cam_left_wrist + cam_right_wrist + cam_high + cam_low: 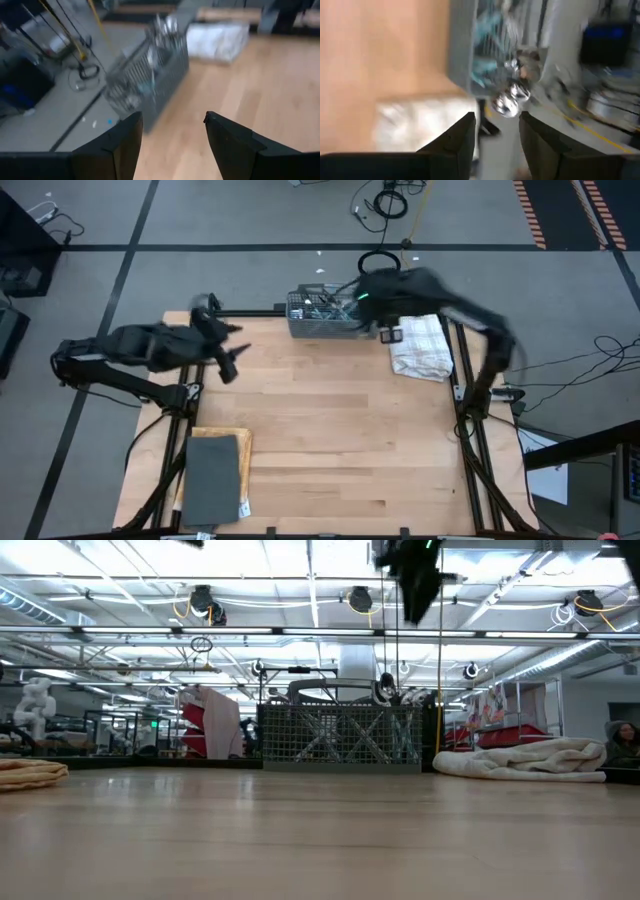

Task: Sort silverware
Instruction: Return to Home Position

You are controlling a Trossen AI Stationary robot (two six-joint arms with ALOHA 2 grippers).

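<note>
The silverware stands bunched in a grey wire-mesh basket at the table's far edge, handles down and shiny heads up. My right gripper hangs open above the basket's right end, high over the table, with nothing between its fingers. My left gripper is open and raised near the table's far left corner, pointing toward the basket with nothing in it.
A white folded towel lies right of the basket at the far right. A dark grey mat on a tan cloth lies at the near left. Bare wood fills the table's middle and near right.
</note>
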